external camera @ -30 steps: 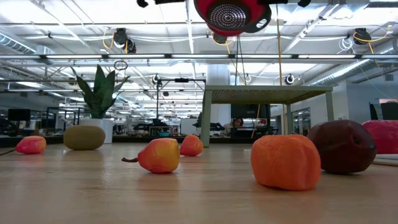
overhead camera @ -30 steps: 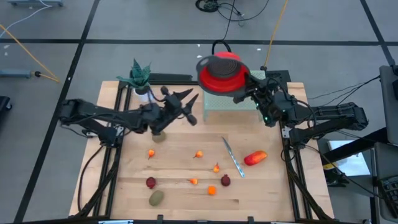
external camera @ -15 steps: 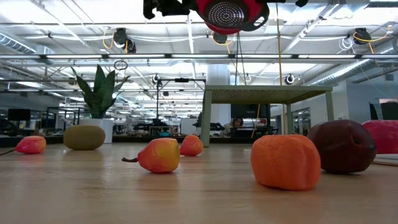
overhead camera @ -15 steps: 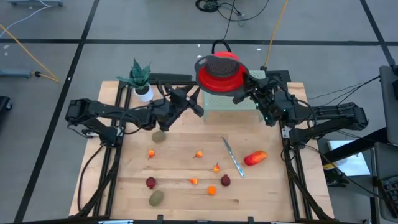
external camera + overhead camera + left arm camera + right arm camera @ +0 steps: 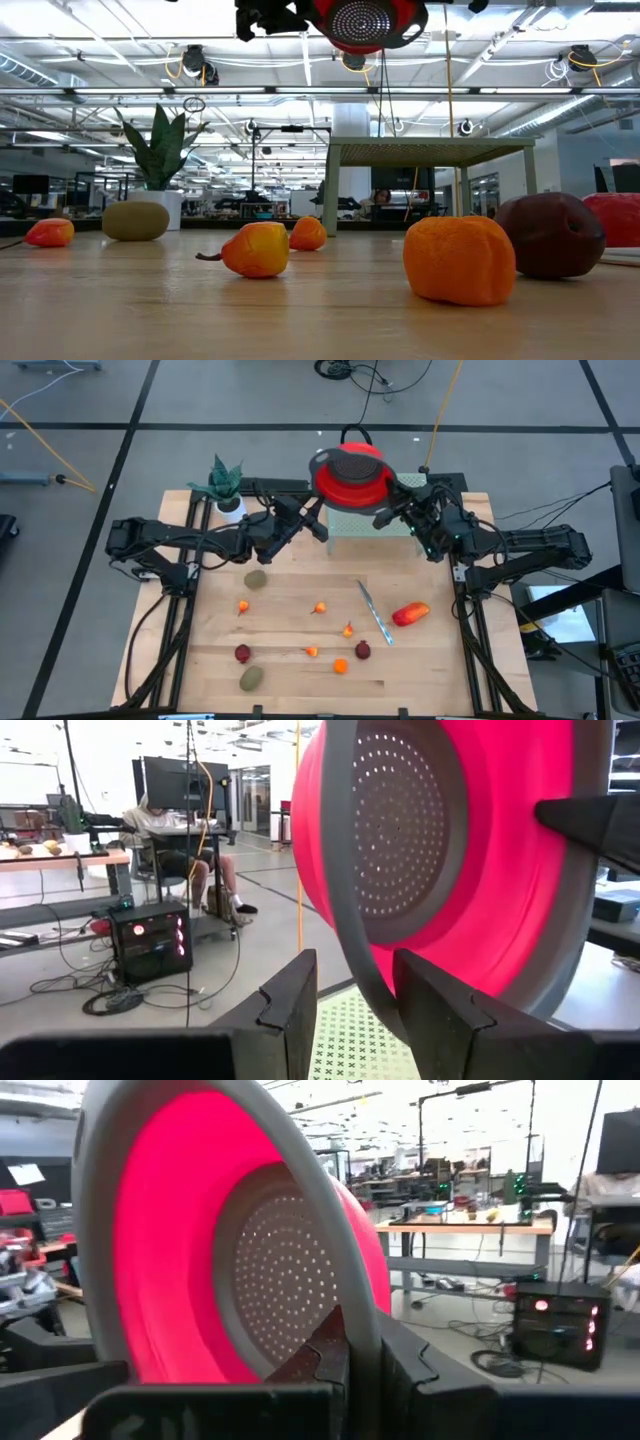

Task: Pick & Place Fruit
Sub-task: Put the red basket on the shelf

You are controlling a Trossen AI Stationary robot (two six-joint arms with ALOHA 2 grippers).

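From my desk I see the left claw (image 5: 316, 526) half-open astride the grey rim of the round red perforated bowl (image 5: 352, 476), the right claw (image 5: 385, 516) clamped on that rim, and every small fruit (image 5: 255, 579) unpicked on the wooden bench (image 5: 420, 660).

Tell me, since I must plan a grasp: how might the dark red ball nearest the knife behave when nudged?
The dark red ball looks round, so it would probably roll, perhaps toward the knife close by. In the low view its skin seems smooth and faintly glossy, so it may slip between fingers. It looks small, likely light.
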